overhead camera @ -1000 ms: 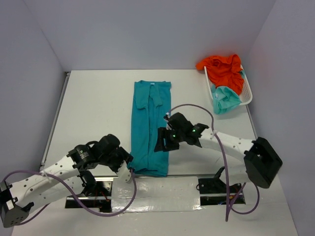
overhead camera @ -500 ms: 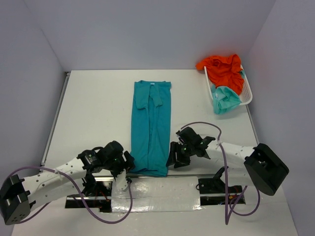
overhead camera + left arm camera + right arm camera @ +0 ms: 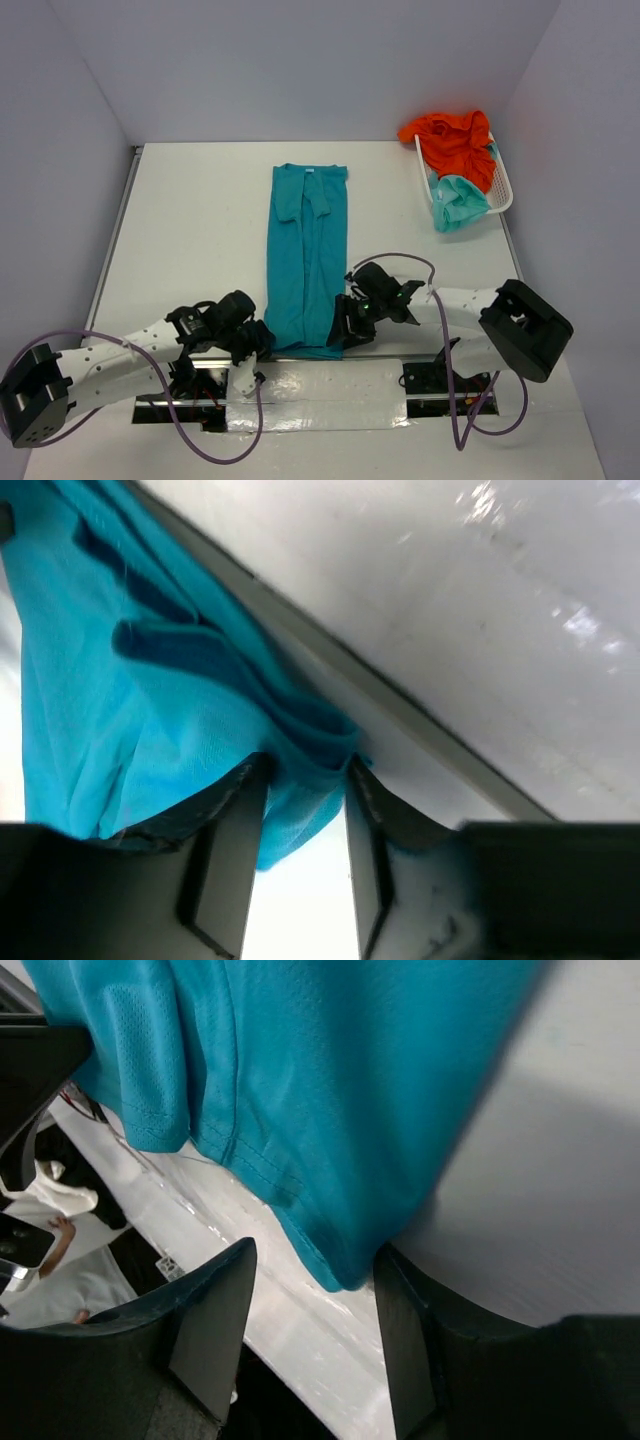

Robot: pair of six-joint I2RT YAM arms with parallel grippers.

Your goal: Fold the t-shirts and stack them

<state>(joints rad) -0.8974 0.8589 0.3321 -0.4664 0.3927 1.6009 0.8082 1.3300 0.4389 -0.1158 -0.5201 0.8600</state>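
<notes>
A teal t-shirt (image 3: 305, 255) lies folded into a long strip down the middle of the table. My left gripper (image 3: 262, 338) is at its near left hem corner. In the left wrist view the teal t-shirt (image 3: 150, 710) bunches between the tips of my left gripper (image 3: 305, 780), whose jaws stand apart. My right gripper (image 3: 343, 325) is at the near right corner. There the teal t-shirt (image 3: 330, 1080) pokes its hem corner between the wide jaws of the right gripper (image 3: 315, 1260), beside the right finger. The orange t-shirt (image 3: 455, 140) and mint t-shirt (image 3: 458, 202) are heaped in the basket.
The white mesh basket (image 3: 503, 185) stands at the back right against the wall. A shiny strip (image 3: 320, 385) runs along the table's near edge just in front of the shirt's hem. Purple cables loop off both arms.
My right gripper came down from the shirt's right edge to its near right corner. The left gripper slid in against the near left corner, and its jaws widened, then narrowed.
</notes>
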